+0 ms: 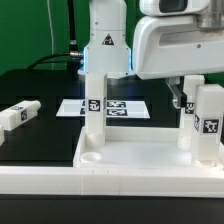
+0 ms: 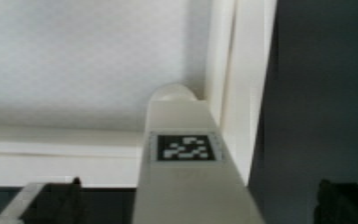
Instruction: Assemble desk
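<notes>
The wide white plastic rimmed slab (image 1: 140, 160) lies flat along the near edge of the black bench (image 1: 40, 140), sockets up, so legs can be set in from above. Three short square-section white plastic legs with black-and-white tags stand upright in its corners. The far-left leg (image 1: 93, 108) is at the exterior view's left. The far-right leg (image 1: 187, 125) and the near-right leg (image 1: 210, 120) are at the exterior view's right.

A round empty socket (image 1: 90, 157) shows in the slab's near corner at the exterior view's left. By my reading it is meant for the fourth, loose leg (image 1: 18, 113). That one lies on its side near the bench's edge at the exterior view's left, well apart from the slab. The flat marker board (image 1: 110, 107) lies on the bench behind the slab.

The pincer (image 1: 178, 98) hangs around the top of what seems to be the near-right leg, spread wide. In the wrist view its fingertips (image 2: 348, 203) flank that leg without touching, so the socket alone holds it upright. I judge three of four legs fitted. The wide spread suits either closing on this leg to tighten it or lifting clear to fetch the loose leg.
</notes>
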